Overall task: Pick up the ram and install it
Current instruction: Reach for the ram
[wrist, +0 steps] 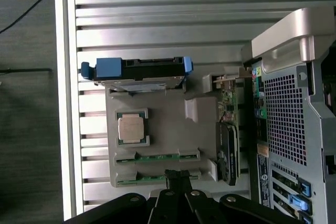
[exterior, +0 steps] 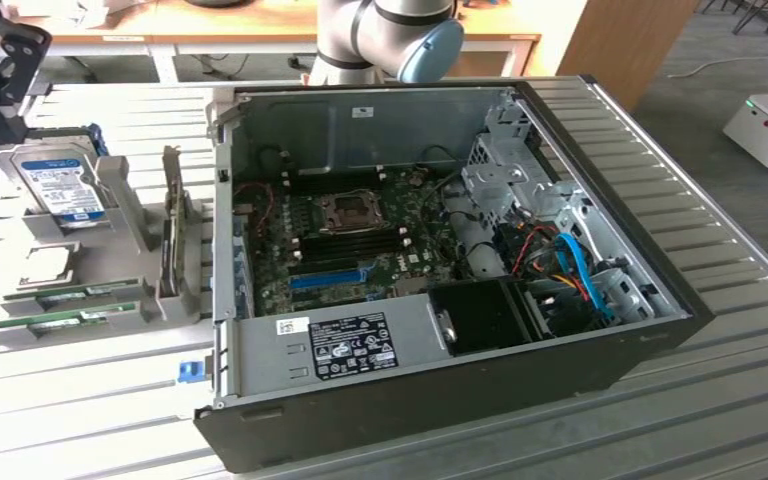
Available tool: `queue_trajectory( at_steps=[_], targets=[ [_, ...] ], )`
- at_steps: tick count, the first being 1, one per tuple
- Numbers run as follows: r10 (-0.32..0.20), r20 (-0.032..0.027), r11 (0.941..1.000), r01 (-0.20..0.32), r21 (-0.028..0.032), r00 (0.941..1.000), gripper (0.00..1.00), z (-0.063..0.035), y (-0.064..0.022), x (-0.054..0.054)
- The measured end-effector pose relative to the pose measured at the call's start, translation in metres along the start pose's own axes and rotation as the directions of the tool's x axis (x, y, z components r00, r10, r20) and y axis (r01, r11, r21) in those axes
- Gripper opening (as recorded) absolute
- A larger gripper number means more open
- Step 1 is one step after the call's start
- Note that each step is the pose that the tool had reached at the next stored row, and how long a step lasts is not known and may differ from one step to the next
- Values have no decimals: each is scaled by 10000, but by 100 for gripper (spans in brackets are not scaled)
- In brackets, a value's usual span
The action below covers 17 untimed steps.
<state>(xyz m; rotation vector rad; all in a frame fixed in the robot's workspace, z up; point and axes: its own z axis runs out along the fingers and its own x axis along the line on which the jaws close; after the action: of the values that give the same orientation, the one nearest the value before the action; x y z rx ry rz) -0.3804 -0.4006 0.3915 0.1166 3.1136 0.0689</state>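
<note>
A slatted metal counter (exterior: 704, 230) stood before a wooden desk (exterior: 224, 22), with grey flooring beyond. On the counter lay an open computer case (exterior: 491, 400) on its side, its motherboard (exterior: 357, 240) exposed. At the exterior view's left of the case sat a grey holder tray (exterior: 37, 335). The tray carried a silver hard drive (exterior: 64, 185) with a blue label, standing on edge, and a processor chip (wrist: 131, 128) lying flat. It also carried an expansion card (exterior: 177, 235), upright on the side nearest the case. The ram was found as two green sticks set on edge in parallel slots of the tray. One ram stick (exterior: 91, 292) lay nearer the processor chip, and a second ram stick (exterior: 71, 320) lay at the tray's outer edge. Both sat in the tray, none on the motherboard. The arm's fingers (wrist: 172, 176) were pressed together with nothing between them. They were positioned over the tray end holding the sticks. In the wrist view their tips overlapped the second ram stick; contact could not be determined.
</note>
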Motion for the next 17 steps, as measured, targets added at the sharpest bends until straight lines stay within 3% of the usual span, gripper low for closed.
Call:
queue_trajectory(
  at_steps=[10, 17],
  targets=[
    [-1, -1, 10000, 1, 1, 10000, 11, -4, -76, 5],
    [0, 0, 10000, 0, 1, 10000, 11, -4, -82, 6]
  ],
)
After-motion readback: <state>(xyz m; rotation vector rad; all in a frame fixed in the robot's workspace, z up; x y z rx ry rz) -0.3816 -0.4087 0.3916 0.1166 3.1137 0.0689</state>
